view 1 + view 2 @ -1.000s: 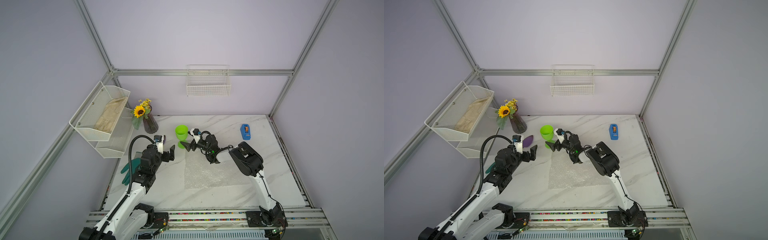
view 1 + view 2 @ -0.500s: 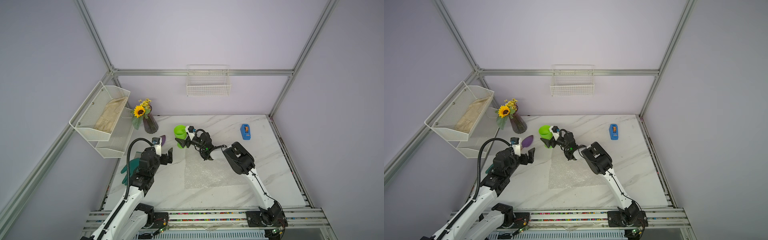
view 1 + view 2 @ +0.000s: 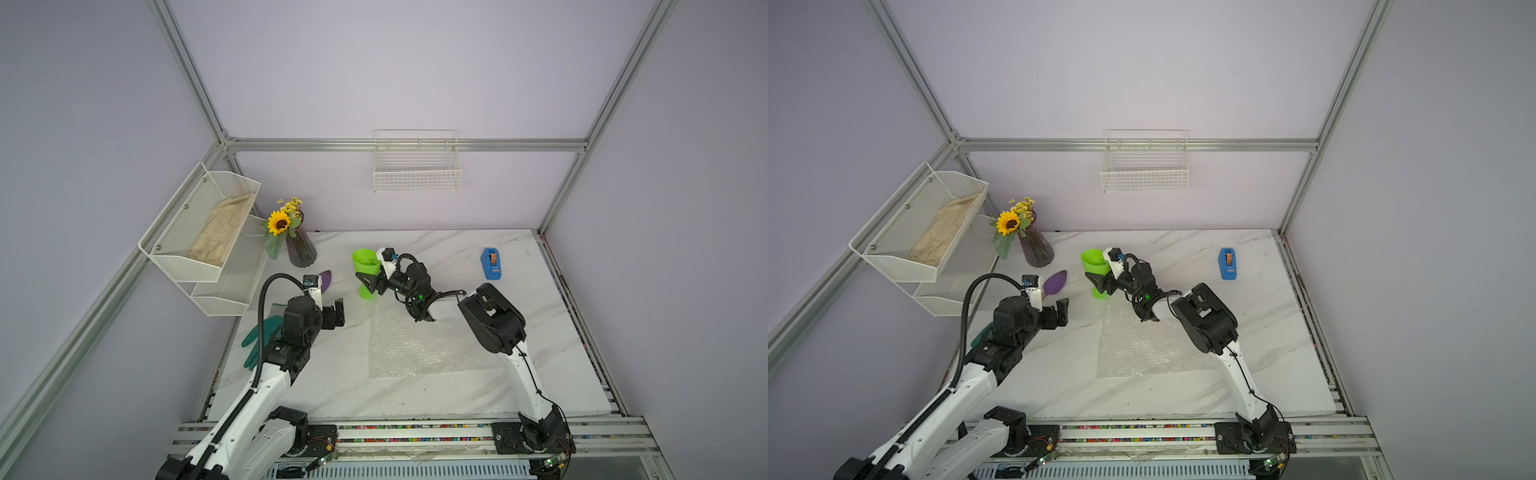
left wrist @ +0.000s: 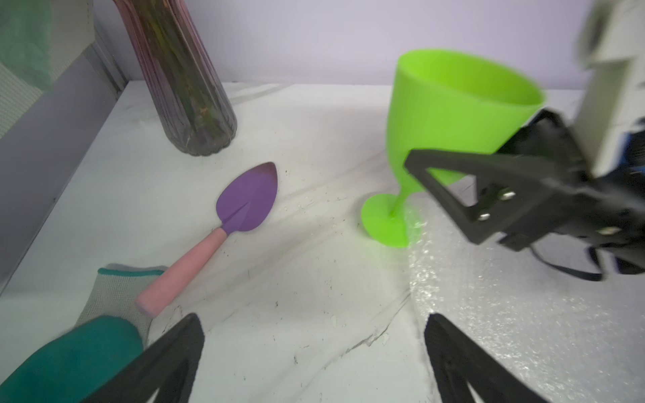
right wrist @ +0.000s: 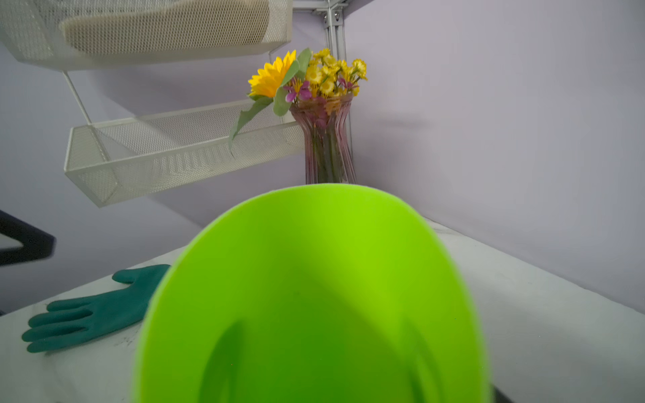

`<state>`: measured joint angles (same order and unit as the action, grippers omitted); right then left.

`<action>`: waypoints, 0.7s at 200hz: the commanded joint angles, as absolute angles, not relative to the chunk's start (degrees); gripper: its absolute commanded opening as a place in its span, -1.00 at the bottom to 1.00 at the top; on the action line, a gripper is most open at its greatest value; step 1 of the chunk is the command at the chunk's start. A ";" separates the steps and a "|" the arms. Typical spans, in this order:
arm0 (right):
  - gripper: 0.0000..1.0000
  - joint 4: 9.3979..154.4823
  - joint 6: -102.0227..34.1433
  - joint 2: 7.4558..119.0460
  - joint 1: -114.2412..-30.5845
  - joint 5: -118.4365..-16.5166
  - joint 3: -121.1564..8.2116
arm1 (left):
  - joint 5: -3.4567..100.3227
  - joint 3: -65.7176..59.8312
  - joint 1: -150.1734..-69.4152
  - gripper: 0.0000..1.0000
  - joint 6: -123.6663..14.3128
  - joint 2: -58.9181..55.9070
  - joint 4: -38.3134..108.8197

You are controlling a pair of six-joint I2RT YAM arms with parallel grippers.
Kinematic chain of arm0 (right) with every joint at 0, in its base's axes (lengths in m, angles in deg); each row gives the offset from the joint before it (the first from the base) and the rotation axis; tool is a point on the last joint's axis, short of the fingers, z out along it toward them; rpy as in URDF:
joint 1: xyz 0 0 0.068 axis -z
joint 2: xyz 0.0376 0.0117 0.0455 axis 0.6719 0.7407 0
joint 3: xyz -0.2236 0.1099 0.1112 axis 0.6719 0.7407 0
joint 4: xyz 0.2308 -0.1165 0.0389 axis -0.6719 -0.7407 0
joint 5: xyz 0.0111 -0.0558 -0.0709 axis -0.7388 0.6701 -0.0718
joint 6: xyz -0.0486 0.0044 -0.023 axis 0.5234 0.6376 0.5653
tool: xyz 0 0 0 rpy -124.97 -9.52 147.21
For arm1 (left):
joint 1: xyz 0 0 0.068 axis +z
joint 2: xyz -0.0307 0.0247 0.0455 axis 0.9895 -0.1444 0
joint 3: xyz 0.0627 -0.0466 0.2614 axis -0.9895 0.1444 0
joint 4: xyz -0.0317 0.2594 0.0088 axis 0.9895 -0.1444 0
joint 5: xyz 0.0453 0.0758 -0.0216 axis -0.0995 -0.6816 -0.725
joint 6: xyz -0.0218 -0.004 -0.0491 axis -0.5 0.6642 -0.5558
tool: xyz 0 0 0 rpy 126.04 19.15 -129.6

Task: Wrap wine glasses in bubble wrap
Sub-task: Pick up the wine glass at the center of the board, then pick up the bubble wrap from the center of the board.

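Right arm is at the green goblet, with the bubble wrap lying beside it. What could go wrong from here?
1. The goblet looks tilted on its foot while the right gripper brackets its smooth, tapered bowl; it could slip out or topple.
2. The foot sits at the edge of the bubble wrap; dragging it across could bunch the sheet.
3. The left gripper hangs open, off the wrap, so nothing pins the sheet.

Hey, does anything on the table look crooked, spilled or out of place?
The green goblet seems to lean toward the right gripper, whose jaws flank its bowl; its foot sits at the edge of the bubble wrap. Nothing looks spilled or broken.
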<state>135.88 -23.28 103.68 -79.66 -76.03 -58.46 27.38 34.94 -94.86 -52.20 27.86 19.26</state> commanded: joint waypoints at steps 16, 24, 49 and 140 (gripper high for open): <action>0.48 122.57 -32.68 86.01 -76.55 -68.05 -52.06 | 37.28 24.74 -94.87 0.85 -63.67 16.62 10.42; 0.48 117.81 -34.01 82.80 -76.02 -67.07 -51.14 | 40.86 23.97 -95.12 0.82 -65.13 13.80 10.46; 0.48 104.07 -35.01 73.98 -74.76 -63.07 -49.30 | 47.61 21.69 -97.67 0.72 -66.10 6.24 10.60; 0.45 81.12 -37.80 53.88 -73.15 -57.89 -42.88 | 61.57 17.60 -102.84 0.36 -69.61 -11.58 12.62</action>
